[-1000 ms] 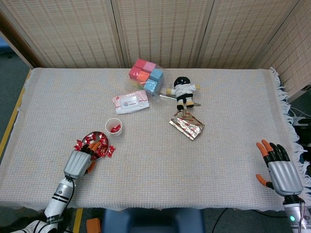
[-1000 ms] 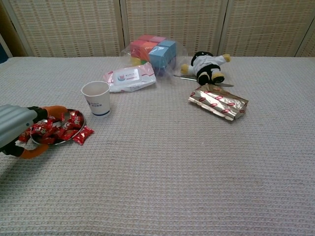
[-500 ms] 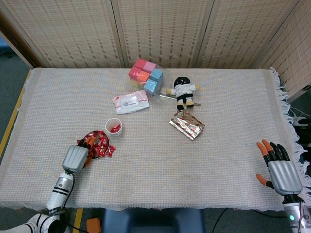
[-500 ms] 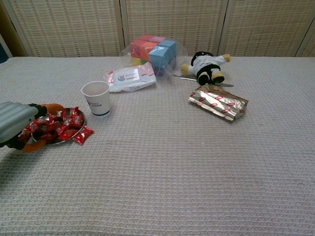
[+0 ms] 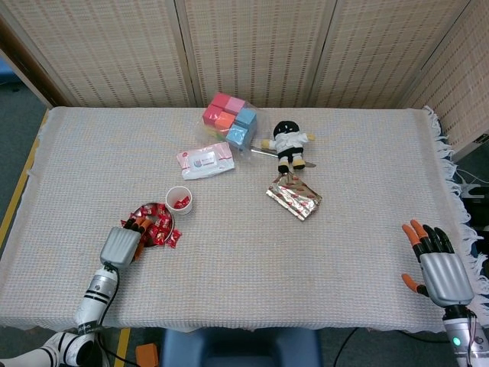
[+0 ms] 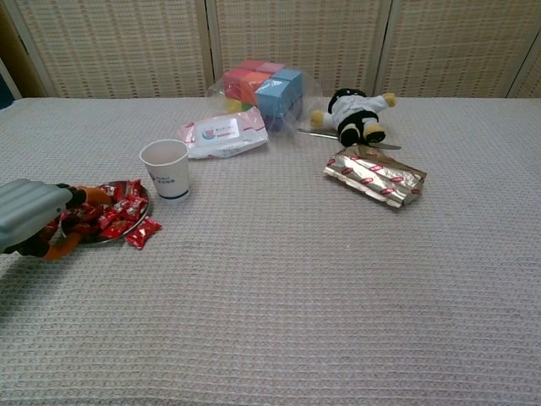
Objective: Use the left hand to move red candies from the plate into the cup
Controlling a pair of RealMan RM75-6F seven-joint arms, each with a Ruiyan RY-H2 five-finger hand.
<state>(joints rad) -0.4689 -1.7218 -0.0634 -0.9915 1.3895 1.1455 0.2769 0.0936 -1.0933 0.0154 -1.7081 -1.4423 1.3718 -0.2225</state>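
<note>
A small metal plate [image 5: 144, 208] [image 6: 144, 203] heaped with red candies [image 5: 158, 226] [image 6: 118, 213] sits near the table's front left. My left hand [image 5: 121, 246] [image 6: 32, 217] lies at the plate's near left side, its orange-tipped fingers [image 6: 62, 247] dug into the candy pile. Whether they pinch a candy is hidden. The white paper cup [image 5: 179, 200] [image 6: 166, 169] stands upright just right of and behind the plate, with a few red candies inside. My right hand [image 5: 436, 265] rests at the front right, fingers spread, holding nothing.
A loose red candy [image 6: 144, 231] lies on the cloth against the plate's right side. Behind are a wipes pack [image 5: 205, 160], coloured blocks in a bag [image 5: 229, 120], a plush doll [image 5: 287, 142] and a foil candy wrapper [image 5: 294, 197]. The table's front edge runs a short way in front of my left hand.
My left hand's fingers have drawn closer together in the candy pile and the hand has shifted slightly back along the plate. The right hand has stayed put.
</note>
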